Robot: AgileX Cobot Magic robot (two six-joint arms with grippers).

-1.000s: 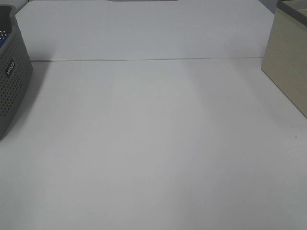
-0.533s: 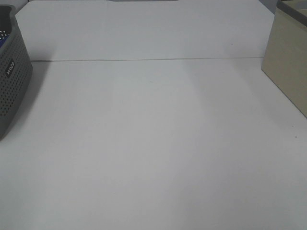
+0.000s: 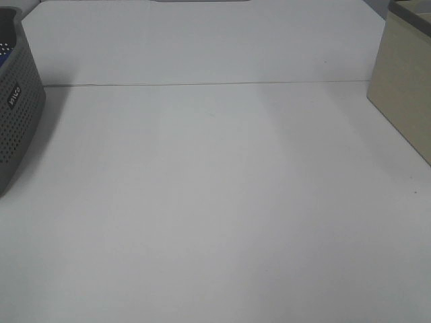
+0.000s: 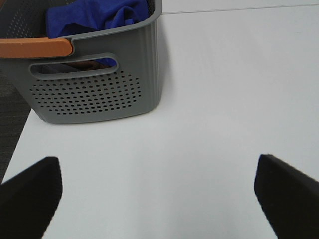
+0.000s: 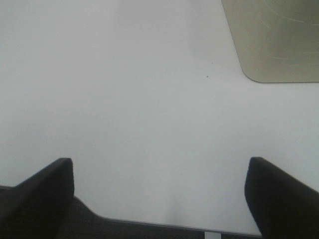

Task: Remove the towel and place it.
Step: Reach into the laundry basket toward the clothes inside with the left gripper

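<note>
The royal-blue towel (image 4: 94, 15) lies crumpled inside a grey perforated basket (image 4: 94, 94) in the left wrist view. My left gripper (image 4: 157, 160) is open and empty over the white table, a short way in front of the basket. My right gripper (image 5: 158, 160) is open and empty above the table near its front edge. In the exterior high view the basket (image 3: 17, 114) stands at the left edge; neither gripper shows there and the towel is almost wholly hidden.
An orange handle (image 4: 35, 47) lies across the basket's rim. A beige box (image 3: 404, 94) stands at the right side of the table and also shows in the right wrist view (image 5: 279, 40). A seam (image 3: 202, 84) crosses the white table.
</note>
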